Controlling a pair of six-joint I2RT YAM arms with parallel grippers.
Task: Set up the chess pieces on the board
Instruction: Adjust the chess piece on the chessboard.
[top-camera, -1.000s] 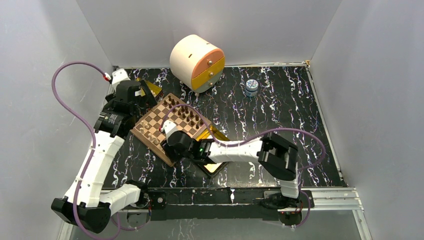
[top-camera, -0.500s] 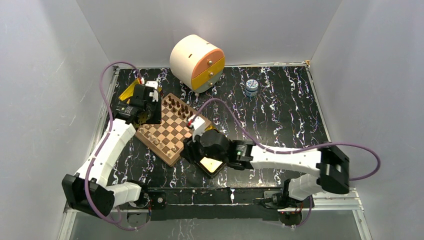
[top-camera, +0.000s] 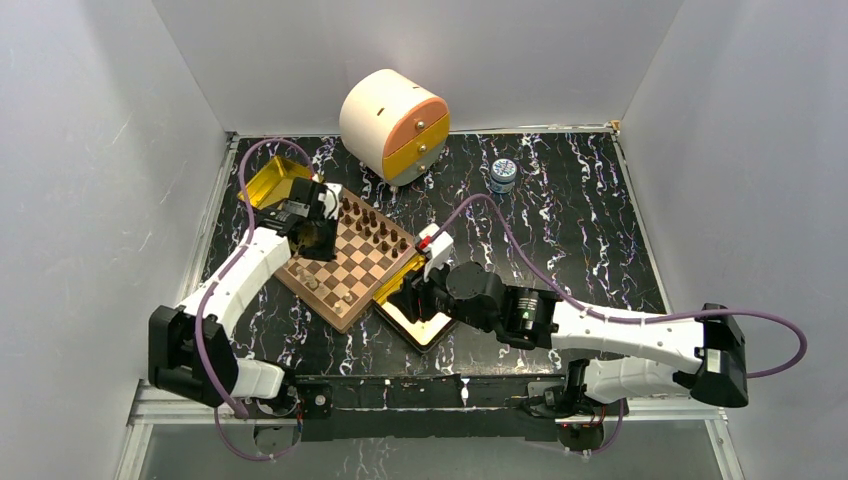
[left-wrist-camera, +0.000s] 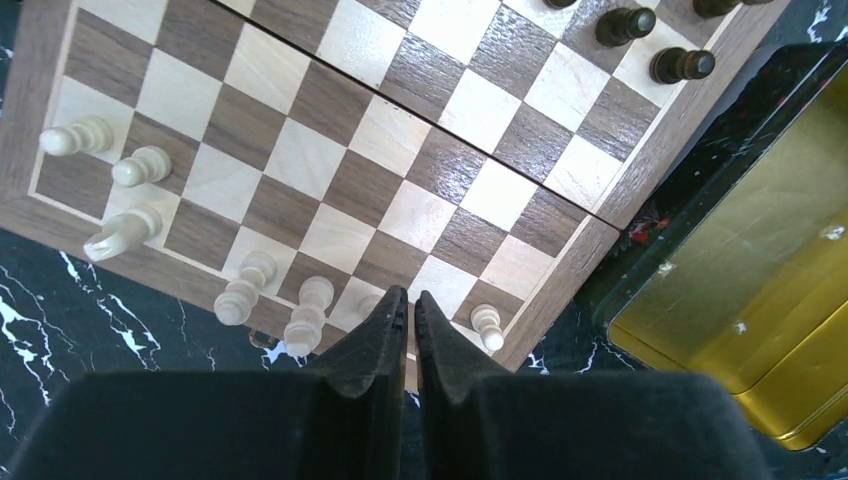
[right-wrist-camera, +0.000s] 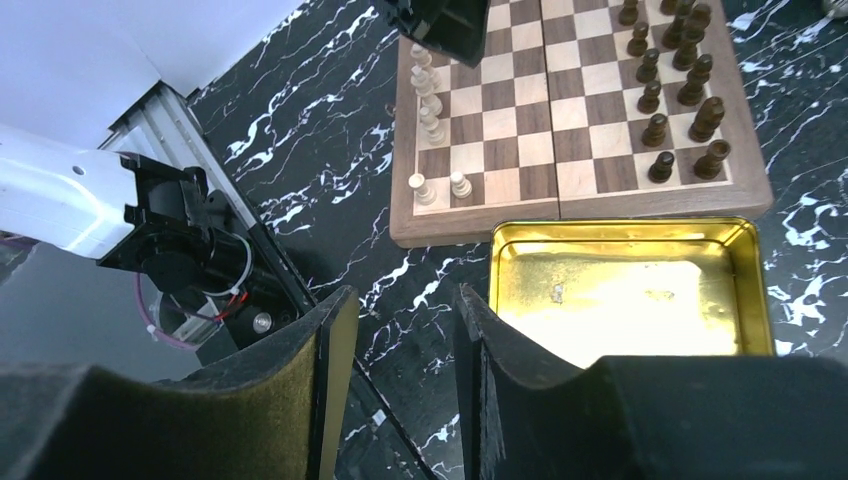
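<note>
Back came the right gripper (right-wrist-camera: 405, 295) off the board (top-camera: 355, 265), its arm swung out wide to the right, while the left gripper (left-wrist-camera: 410, 298) slid from the far tin onto the board's left edge and pinched in from wide open. Nearest the bases, the right gripper hung above the black marbled table (top-camera: 560, 230) by the near corner of a gold tin (right-wrist-camera: 630, 290), fingers parted, nothing between them. That tin lay open side up, just beside the board's near-right edge. The board sat turned like a diamond, left of the table's middle. Light pieces (right-wrist-camera: 430, 100) stood along its near-left side, two of them at the corner by the tin; dark pieces (right-wrist-camera: 680, 90) filled two rows on the far-right side. Over the light side, by the left rim, the left gripper pointed down, fingers drawn together to a thin slit; a pale piece peeked beside the tips, and whether it was pinched could not be told. Just beyond that rim lay a second gold tin (top-camera: 268, 178). Further back stood a round drawer box (top-camera: 393, 125), and right of it a little jar (top-camera: 503, 174)
</note>
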